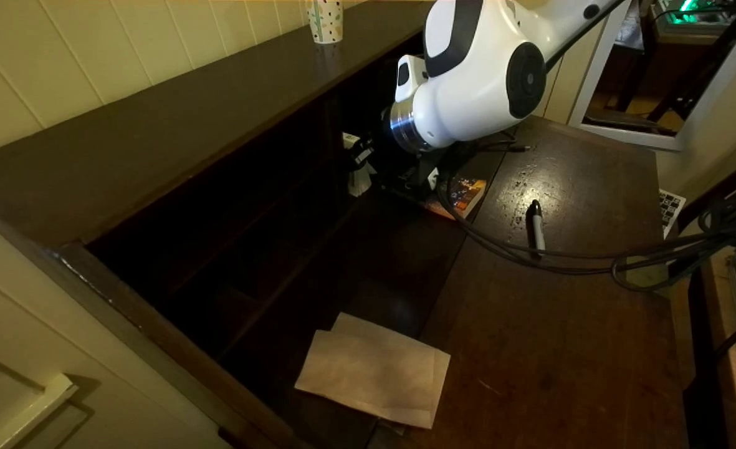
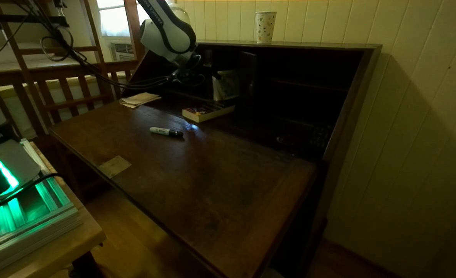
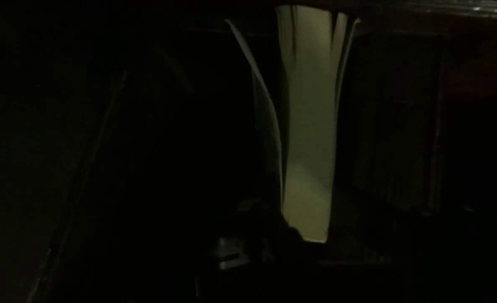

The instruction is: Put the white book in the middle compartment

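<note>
The white book (image 1: 359, 181) stands upright at the front of the shelf unit. In an exterior view its blue-green cover (image 2: 227, 85) shows dimly beside a vertical wooden panel (image 2: 248, 73). My gripper (image 1: 360, 154) is opening around it; in the wrist view the pale page edges (image 3: 311, 126) run up from the jaws (image 3: 313, 240), with one cover splayed away at the far end. The jaws are very dark there and one finger hardly shows. The middle compartment (image 1: 368, 96) is a dark bay at the book; how far inside the book is, I cannot tell.
A dark-covered book (image 1: 467, 194) lies flat just below the gripper. A marker (image 1: 537, 227) lies on the desk, and beige paper sheets (image 1: 374, 368) lie near the far bay. A paper cup (image 2: 265, 27) stands on the shelf top. Cables (image 1: 567, 265) hang from the arm.
</note>
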You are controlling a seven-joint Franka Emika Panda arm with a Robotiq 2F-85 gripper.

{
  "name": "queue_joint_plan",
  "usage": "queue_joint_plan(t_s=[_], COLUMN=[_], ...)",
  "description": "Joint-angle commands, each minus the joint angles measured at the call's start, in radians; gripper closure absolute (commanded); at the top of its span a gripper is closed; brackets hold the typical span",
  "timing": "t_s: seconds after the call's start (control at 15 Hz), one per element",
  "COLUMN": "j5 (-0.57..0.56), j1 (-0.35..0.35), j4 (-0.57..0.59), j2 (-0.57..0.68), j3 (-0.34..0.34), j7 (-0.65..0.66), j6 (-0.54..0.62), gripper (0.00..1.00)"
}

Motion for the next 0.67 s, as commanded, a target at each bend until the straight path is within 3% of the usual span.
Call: queue_joint_plan(t_s=[0.0, 0.27, 0.6], j5=[0.000, 0.000, 0.000], j1=[-0.019, -0.031, -0.036], j4=[0.038, 0.029, -0.005], j2=[0.020, 0.011, -0.022], j3=[0.035, 0.043, 0.060], j7=[-0.017, -0.019, -0.006], j6=[-0.012, -0.023, -0.037], gripper=[0.31, 0.03, 0.00])
